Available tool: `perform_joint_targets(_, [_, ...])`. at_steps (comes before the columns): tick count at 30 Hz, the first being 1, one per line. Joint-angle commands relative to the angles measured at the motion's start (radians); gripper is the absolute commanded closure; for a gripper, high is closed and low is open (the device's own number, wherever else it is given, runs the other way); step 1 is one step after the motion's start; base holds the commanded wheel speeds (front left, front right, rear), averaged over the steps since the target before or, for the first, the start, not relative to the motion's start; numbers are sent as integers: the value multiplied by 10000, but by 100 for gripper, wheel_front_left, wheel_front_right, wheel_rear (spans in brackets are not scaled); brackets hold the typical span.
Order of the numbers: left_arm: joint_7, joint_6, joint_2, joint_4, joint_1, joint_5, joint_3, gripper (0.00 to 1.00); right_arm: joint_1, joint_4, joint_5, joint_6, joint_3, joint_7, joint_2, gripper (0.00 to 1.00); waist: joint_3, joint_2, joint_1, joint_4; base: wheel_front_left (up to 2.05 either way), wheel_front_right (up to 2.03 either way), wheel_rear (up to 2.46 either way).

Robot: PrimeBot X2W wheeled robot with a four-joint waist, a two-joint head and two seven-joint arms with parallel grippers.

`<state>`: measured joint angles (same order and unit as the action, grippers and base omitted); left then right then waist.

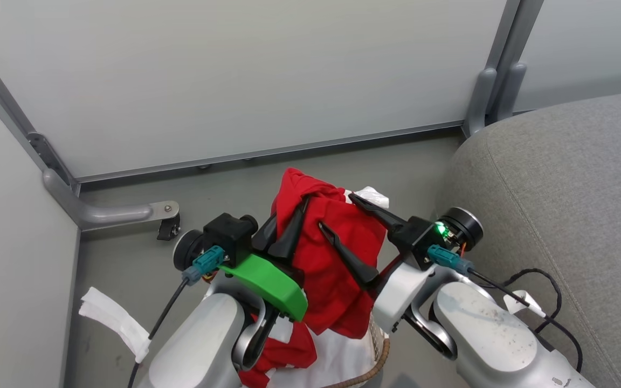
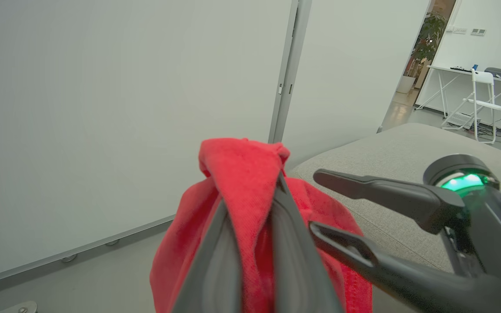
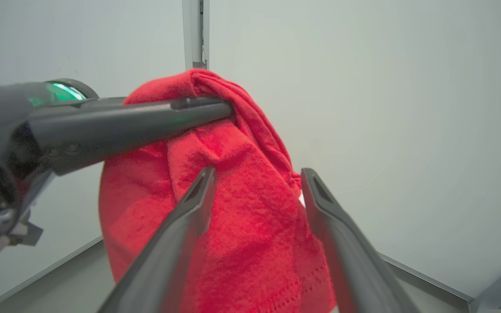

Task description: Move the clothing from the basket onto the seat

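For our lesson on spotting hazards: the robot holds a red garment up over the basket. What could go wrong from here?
1. The left gripper pinches just one fold of the red garment, so it may slip free on the way to the grey seat.
2. The right gripper, open, stands close by the hanging cloth and might snag it.

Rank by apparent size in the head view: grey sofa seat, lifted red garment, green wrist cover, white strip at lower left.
1. grey sofa seat
2. lifted red garment
3. green wrist cover and white strip look alike; the cover sits nearer the camera, so they are left unranked.
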<state>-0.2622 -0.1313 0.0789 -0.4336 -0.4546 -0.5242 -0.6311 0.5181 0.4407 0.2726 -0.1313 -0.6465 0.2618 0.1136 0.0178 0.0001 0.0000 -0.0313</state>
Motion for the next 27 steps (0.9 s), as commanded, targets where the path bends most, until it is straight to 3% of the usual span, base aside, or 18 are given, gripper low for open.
perform_joint_targets(1, [-39, 11, -1, -5, -205, -62, -70, 100, 81, 201, 80, 12, -131, 47, 88, 0, 6, -1, 0, 21, 0, 0, 0])
perform_joint_targets(11, [-39, 11, -54, 34, -278, -318, -605, 100, 925, 2242, 1833, 10, -2195, 47, 97, 0, -11, -1, 0, 190, 0, 0, 0])
perform_joint_targets(27, [-40, 11, -159, 289, -487, -685, -1326, 100, 787, 2724, 2340, 10, -2576, 47, 7, 0, 42, -1, 0, 638, 0, 0, 0])
